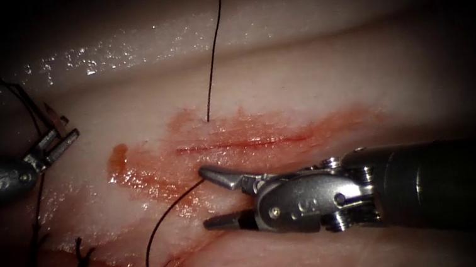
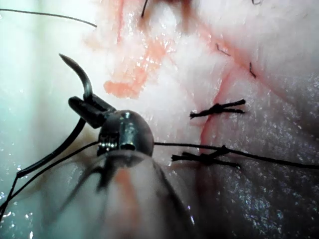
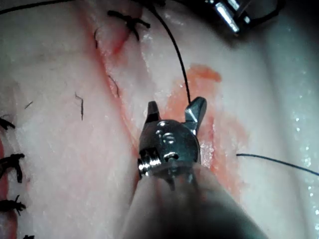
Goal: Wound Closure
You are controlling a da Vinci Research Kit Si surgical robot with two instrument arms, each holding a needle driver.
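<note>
Both hands differ: left hand point(image 2: 87, 107) clamps needle point(image 2: 79, 74) mid-curve, right hand point(image 1: 213, 198) gapes empty.

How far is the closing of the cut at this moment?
Done: the thread enters the tissue above the cut and leaves below it.
In hand: the left tool holds the needle at mid-curve, clear of the tissue; the right tool is open, holding nothing.
Left: no knot lies over this cut.

thread point(image 1: 214, 41) (far end) cut off
</note>
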